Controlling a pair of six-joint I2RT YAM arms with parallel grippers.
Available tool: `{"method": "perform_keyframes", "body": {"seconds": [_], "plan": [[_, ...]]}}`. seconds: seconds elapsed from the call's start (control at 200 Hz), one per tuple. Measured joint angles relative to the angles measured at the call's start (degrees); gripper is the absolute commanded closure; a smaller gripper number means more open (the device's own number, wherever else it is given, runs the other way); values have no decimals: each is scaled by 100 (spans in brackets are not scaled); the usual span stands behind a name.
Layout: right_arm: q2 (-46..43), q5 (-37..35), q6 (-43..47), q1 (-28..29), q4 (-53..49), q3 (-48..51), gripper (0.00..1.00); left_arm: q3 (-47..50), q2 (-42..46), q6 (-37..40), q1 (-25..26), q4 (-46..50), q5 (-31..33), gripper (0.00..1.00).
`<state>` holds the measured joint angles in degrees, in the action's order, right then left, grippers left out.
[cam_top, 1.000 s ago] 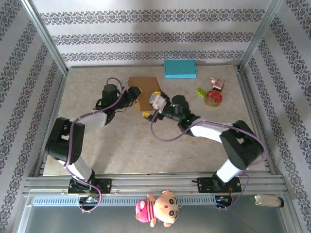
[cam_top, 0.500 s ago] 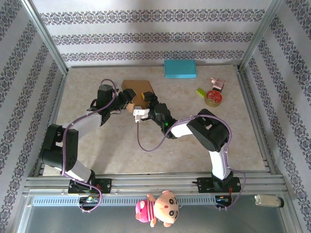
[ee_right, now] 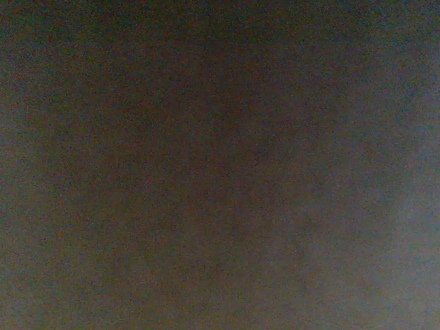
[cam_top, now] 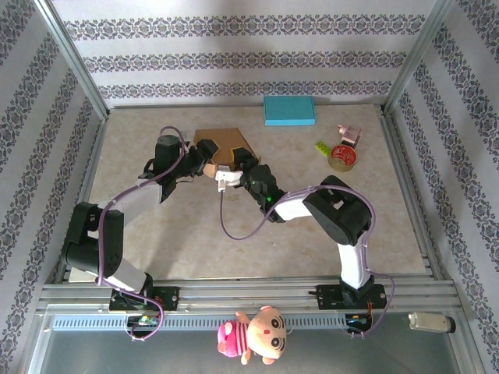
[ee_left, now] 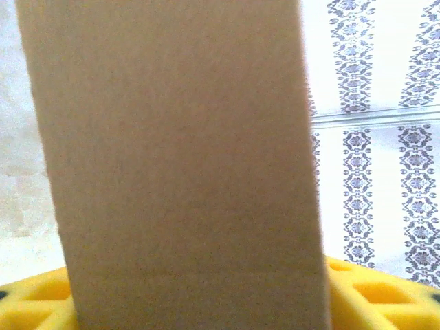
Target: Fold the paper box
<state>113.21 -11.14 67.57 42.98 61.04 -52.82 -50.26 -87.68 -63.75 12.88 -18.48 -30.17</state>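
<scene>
The brown paper box (cam_top: 224,140) lies at the back middle of the table, partly folded, with a flap up. My left gripper (cam_top: 204,161) is at its left edge. My right gripper (cam_top: 235,164) is pressed against its front right side. In the left wrist view a cardboard panel (ee_left: 179,165) stands right in front of the lens, with the yellow fingers (ee_left: 388,295) showing behind its lower edges. The right wrist view is dark and blurred by a surface (ee_right: 220,165) right against the lens. The left pair of jaws stands partly open; I cannot make out how the right pair stands.
A teal flat box (cam_top: 288,110) lies by the back wall. A pink item (cam_top: 348,134), a yellow-green piece (cam_top: 323,147) and a tape roll (cam_top: 342,158) sit at the back right. A plush toy (cam_top: 253,335) hangs on the front rail. Patterned walls enclose the table.
The right arm has swung left and forward onto the box, which has shifted slightly left. The left arm has moved only a little. Little has moved in the last half second.
</scene>
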Motion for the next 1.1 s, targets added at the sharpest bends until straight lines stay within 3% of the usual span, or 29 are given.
{"method": "perform_keyframes", "body": {"seconds": [0.12, 0.18, 0.245, 0.305, 0.46, 0.685, 0.815, 0.979, 1.099], "plan": [[-245, 2, -146, -4, -225, 57, 58, -31, 181, 210, -24, 83, 46, 21], [-649, 33, -365, -26, -1207, 96, 59, -184, 483, 848, -66, 837, 374, 18], [-1161, 243, -634, -103, -2918, -199, 65, -356, 1102, 1762, -140, 1508, 892, 17], [-1311, 597, -918, -225, -4756, -1023, 71, -568, 1694, 2564, -177, 1858, 1307, 17], [-992, 1134, -1314, -376, -8472, -3600, 65, -761, 2914, 4258, -203, 2284, 2000, 16], [177, 1394, -1187, -345, -12325, -6304, 61, -271, 3794, 5963, -212, 3121, 1821, 18], [909, 1399, -1176, -345, -13505, -7095, 58, 142, 4284, 6651, -212, 3401, 1381, 19], [1482, 1388, -1174, -345, -13894, -7335, 58, 437, 4607, 6979, -212, 3445, 1023, 20], [1622, 1491, -1185, -348, -13859, -7335, 43, 439, 4546, 7018, -212, 3442, 942, 22]]}}
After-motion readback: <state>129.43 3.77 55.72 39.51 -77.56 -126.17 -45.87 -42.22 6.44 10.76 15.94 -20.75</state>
